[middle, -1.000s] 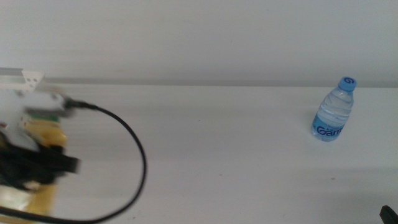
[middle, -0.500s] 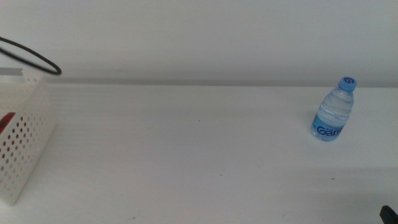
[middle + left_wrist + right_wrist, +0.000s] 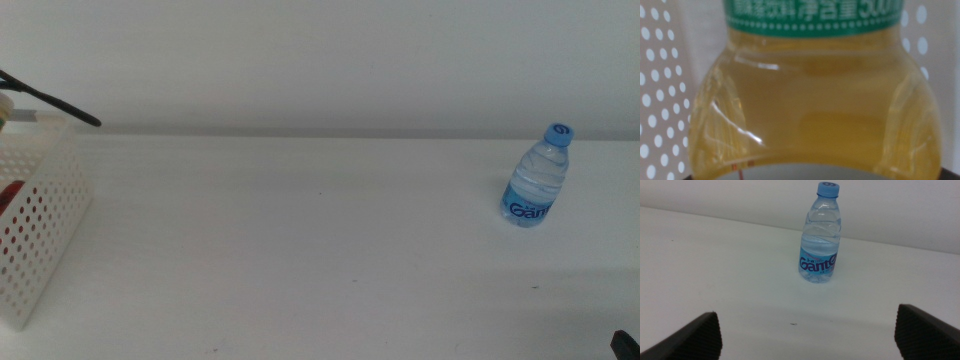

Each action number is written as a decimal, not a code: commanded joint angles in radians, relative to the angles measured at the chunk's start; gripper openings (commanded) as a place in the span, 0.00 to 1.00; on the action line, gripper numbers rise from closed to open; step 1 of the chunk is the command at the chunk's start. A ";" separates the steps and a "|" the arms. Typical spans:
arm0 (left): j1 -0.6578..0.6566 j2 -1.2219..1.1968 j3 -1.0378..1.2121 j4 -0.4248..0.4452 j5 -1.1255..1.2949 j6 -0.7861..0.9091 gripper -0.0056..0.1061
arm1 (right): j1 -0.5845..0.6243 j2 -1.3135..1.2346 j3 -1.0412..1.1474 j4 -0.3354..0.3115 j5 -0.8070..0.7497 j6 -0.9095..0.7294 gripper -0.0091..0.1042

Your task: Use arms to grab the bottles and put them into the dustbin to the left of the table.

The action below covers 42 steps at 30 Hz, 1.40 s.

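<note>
Juice bottle (image 3: 815,100) over the dustbin (image 3: 40,230)
My left hand's grip is hidden — letting go crooked could tip it out; my right hand (image 3: 810,335) waits spread.

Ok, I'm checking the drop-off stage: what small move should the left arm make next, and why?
Probably open the left gripper to let go of the yellow juice bottle. The left wrist view is filled by that bottle, with the dustbin's perforated white walls on both sides of it, so it seems to hang inside the bin. The right gripper waits open, facing the water bottle standing on the table.
</note>
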 commanded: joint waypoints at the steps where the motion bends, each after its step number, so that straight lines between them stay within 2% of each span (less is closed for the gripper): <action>1: 0.002 -0.003 -0.017 -0.029 -0.017 0.012 0.10 | -0.007 -0.039 0.043 -0.003 -0.009 -0.002 0.89; 3: -0.001 0.006 -0.017 -0.029 -0.016 0.012 0.19 | -0.007 -0.039 0.043 -0.003 -0.009 -0.002 0.89; 5: -0.007 0.008 -0.017 -0.017 -0.016 0.012 0.32 | -0.007 -0.039 0.043 -0.003 -0.009 -0.002 0.89; 10: -0.029 -0.001 -0.019 0.040 -0.035 -0.032 0.78 | -0.007 -0.039 0.043 -0.003 -0.009 -0.002 0.89; 12: -0.046 -0.022 -0.019 0.058 -0.015 -0.052 0.89 | -0.007 -0.039 0.043 -0.003 -0.009 -0.002 0.89; 18: -0.150 -0.153 -0.019 0.134 0.008 -0.156 0.89 | -0.007 -0.039 0.043 -0.003 -0.009 -0.002 0.89; 20: -0.204 -0.215 -0.019 0.128 0.011 -0.208 0.89 | -0.007 -0.039 0.043 -0.003 -0.009 -0.002 0.89; 22: -0.264 -0.277 -0.019 0.087 0.021 -0.259 0.89 | -0.007 -0.039 0.043 -0.003 -0.009 -0.002 0.89; 26: -0.390 -0.388 -0.005 -0.058 0.085 -0.267 0.89 | -0.007 -0.039 0.043 -0.003 -0.009 -0.002 0.89; 28: -0.460 -0.463 0.030 -0.078 0.088 -0.267 0.89 | -0.007 -0.039 0.043 -0.003 -0.009 -0.002 0.89; 34: -0.735 -0.768 0.226 -0.048 -0.103 -0.197 0.89 | -0.007 -0.039 0.043 -0.003 -0.009 -0.002 0.89; 39: -0.933 -1.026 0.472 -0.037 -0.334 -0.290 0.89 | -0.007 -0.039 0.043 -0.003 -0.009 -0.002 0.89; 42: -0.975 -1.131 0.562 -0.018 -0.353 -0.347 0.89 | -0.007 -0.039 0.043 -0.003 -0.009 -0.002 0.89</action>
